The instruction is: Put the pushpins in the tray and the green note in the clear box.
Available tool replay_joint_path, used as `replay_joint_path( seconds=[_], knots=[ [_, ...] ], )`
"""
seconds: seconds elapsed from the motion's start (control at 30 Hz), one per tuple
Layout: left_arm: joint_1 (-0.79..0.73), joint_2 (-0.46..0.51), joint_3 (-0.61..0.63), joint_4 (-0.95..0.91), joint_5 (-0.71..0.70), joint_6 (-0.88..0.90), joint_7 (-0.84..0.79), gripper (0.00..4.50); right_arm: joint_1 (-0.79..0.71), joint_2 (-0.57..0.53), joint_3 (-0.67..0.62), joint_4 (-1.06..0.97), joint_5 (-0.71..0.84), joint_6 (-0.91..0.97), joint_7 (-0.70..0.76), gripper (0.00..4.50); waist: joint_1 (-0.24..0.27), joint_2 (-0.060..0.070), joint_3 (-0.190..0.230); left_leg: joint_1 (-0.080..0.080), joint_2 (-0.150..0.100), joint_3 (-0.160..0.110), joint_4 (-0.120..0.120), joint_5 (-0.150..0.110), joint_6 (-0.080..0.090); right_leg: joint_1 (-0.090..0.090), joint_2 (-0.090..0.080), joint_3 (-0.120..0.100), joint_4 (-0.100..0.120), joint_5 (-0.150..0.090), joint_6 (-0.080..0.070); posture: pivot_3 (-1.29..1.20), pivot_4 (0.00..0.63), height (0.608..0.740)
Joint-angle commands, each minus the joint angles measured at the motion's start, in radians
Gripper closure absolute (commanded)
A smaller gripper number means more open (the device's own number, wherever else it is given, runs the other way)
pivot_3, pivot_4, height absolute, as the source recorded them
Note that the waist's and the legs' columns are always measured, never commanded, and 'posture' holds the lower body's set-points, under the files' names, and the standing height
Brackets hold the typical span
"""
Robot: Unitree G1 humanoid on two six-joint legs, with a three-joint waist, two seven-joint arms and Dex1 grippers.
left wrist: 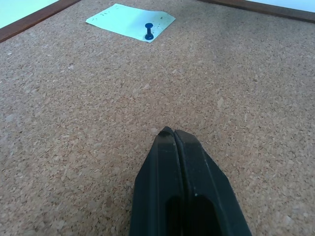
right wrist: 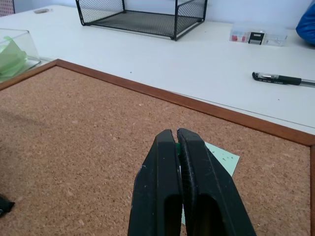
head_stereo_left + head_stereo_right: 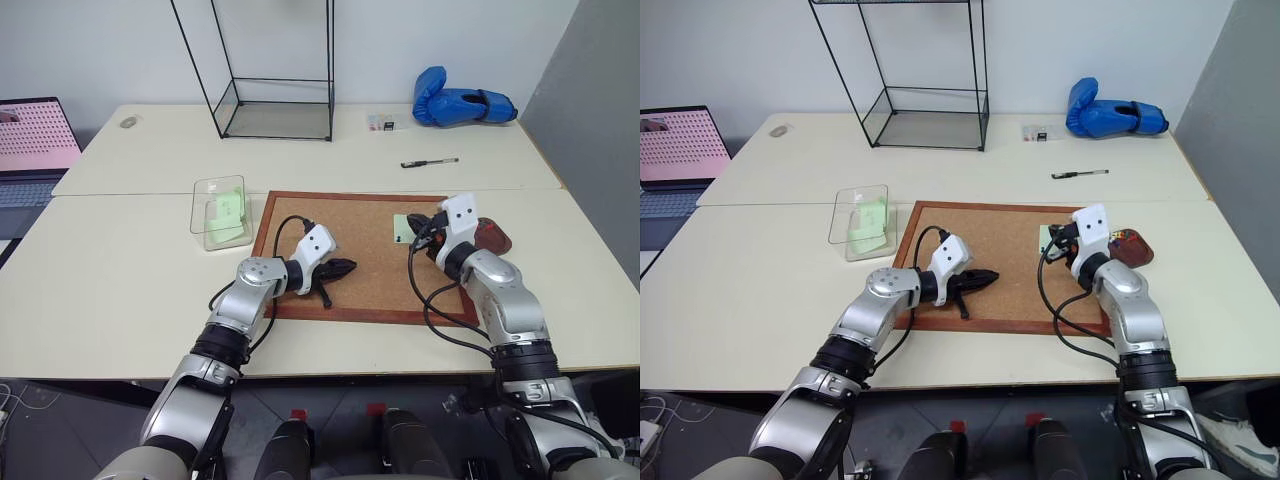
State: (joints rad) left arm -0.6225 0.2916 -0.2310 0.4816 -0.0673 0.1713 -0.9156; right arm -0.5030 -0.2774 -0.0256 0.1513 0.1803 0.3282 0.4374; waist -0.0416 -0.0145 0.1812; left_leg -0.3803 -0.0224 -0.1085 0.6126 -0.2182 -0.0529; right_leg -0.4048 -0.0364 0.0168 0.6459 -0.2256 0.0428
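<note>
The pale green note (image 3: 402, 230) lies on the right part of the corkboard (image 3: 370, 270). One dark pushpin (image 1: 148, 32) stands in the note (image 1: 130, 20). My right gripper (image 3: 415, 224) hovers just over the note with its fingers (image 2: 192, 162) shut; I cannot tell whether a pin is pinched between them. The reddish-brown tray (image 3: 495, 238) sits just right of that gripper, off the board. My left gripper (image 3: 345, 268) is shut and empty, low over the board's left-middle. The clear box (image 3: 222, 210) stands left of the board with a green slip inside.
A tall black wire-framed mesh rack (image 3: 275, 100) stands at the back. A pen (image 3: 430, 162), a small clear case (image 3: 387, 122) and a blue boxing glove (image 3: 462, 105) lie at the back right. A laptop (image 3: 35, 140) sits far left.
</note>
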Motion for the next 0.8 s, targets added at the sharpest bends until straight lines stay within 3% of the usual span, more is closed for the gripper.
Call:
replay_joint_path(
  seconds=[0.03,0.43,0.8],
  knots=[
    [0.038,0.009,-0.051,0.048,0.047,0.047,-0.012,4.5,-0.017,-0.039,-0.041,-0.072,0.025,0.015,0.012,4.48,0.0,0.0,0.0,0.0,0.0,0.0,0.0,0.0,0.0,0.0,0.0,0.0,0.0,0.0,0.0,0.0,0.15,0.74],
    [0.037,0.009,-0.055,0.058,0.049,0.036,-0.012,4.5,0.064,-0.357,-0.009,0.015,-0.177,-0.036,0.034,4.48,0.001,0.0,0.0,0.0,0.0,0.001,0.0,0.0,0.0,0.0,0.0,0.0,0.0,0.0,0.0,0.0,0.15,0.74],
    [0.03,0.007,-0.056,0.069,0.051,0.028,-0.011,4.5,0.062,-0.409,0.057,0.144,-0.31,-0.1,0.024,4.48,0.002,0.0,0.0,0.0,0.0,0.001,0.0,0.0,0.0,0.0,0.0,0.001,-0.001,0.0,0.0,0.0,0.15,0.74]
  ],
)
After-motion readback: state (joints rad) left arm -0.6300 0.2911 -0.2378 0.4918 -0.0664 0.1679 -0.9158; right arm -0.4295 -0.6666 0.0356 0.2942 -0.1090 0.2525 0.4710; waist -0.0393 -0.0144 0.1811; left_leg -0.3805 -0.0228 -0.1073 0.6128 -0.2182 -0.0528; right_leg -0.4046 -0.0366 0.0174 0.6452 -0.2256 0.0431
